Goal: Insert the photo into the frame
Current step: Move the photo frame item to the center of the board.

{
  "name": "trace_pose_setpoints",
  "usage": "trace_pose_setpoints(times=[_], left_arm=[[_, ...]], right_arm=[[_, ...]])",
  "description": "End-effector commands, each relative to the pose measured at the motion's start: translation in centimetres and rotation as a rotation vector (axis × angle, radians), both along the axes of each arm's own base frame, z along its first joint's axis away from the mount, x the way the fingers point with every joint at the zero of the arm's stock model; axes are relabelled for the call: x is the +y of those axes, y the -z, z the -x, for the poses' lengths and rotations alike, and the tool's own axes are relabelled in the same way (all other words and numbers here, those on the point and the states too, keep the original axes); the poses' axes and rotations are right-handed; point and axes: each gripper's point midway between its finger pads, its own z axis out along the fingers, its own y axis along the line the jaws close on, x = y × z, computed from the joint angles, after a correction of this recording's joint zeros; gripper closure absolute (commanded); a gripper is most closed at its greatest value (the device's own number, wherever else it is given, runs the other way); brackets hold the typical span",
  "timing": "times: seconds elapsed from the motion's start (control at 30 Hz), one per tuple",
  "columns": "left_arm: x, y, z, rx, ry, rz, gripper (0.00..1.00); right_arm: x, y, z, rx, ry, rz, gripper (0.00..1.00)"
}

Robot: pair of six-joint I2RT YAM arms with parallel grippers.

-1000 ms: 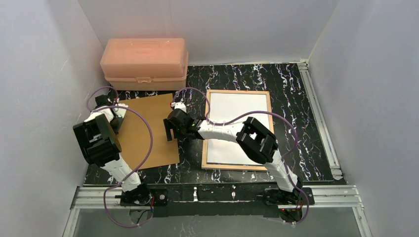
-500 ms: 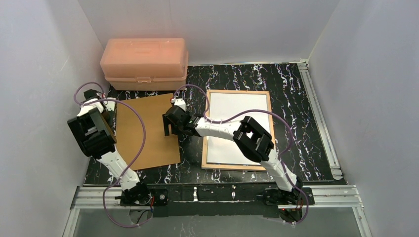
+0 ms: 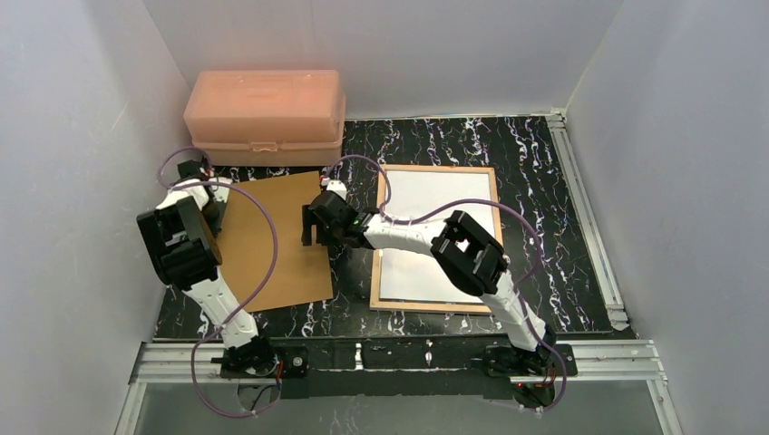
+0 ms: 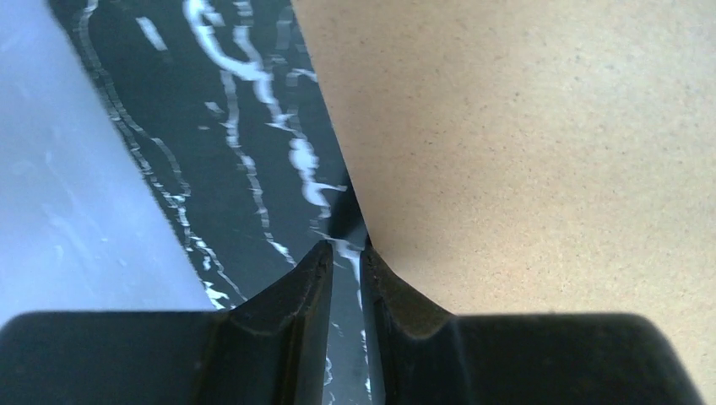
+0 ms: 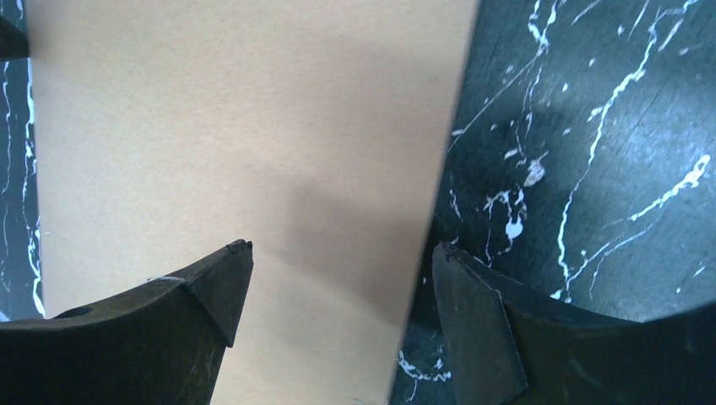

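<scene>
step in hand: judged as picking up the brown backing board (image 3: pixel 272 245) so it can close over the photo (image 3: pixel 444 195); the photo itself looks already seated
left gripper (image 4: pixel 346 253): fingers drawn almost together with only a slit between them, tips at the board's left edge; whether they nip that edge cannot be told
right gripper (image 5: pixel 338 263): jaws wide apart, straddling the board's right edge, one finger over the board, the other over the black marbled table (image 3: pixel 544 181)
doing it well: the board lies thin and flat, so work a fingertip low under the edge before closing rather than pinching from above; raise one side first, then carry it across level
where the photo is: inside the frame (image 3: pixel 426 309), on the right half of the table, just right of the board
long axis: photo and frame both run from the near edge toward the far wall, sides square to the table
facing: plain white back up, so the picture side should be down against the pane; which end is the picture's top cannot be told
</scene>
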Motion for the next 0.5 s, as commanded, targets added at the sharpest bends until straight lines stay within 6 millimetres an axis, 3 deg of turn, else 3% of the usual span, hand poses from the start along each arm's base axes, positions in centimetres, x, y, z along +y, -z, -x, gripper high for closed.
trace_pose_setpoints(times=[0.0, 0.23, 0.47], left_arm=[[-6.1, 2.8, 3.3, 0.113, 0.103, 0.147, 0.81], [-7.2, 1.8, 3.3, 0.099, 0.128, 0.161, 0.82], [-9.6, 1.7, 3.6, 0.109, 0.134, 0.241, 0.83]], right_arm=[[-1.2, 0.8, 3.3, 0.095, -0.019, 0.024, 0.14], [-1.4, 0.1, 5.3, 0.146, -0.031, 0.003, 0.13], [-0.3, -4.2, 5.3, 0.164, -0.014, -0.113, 0.13]])
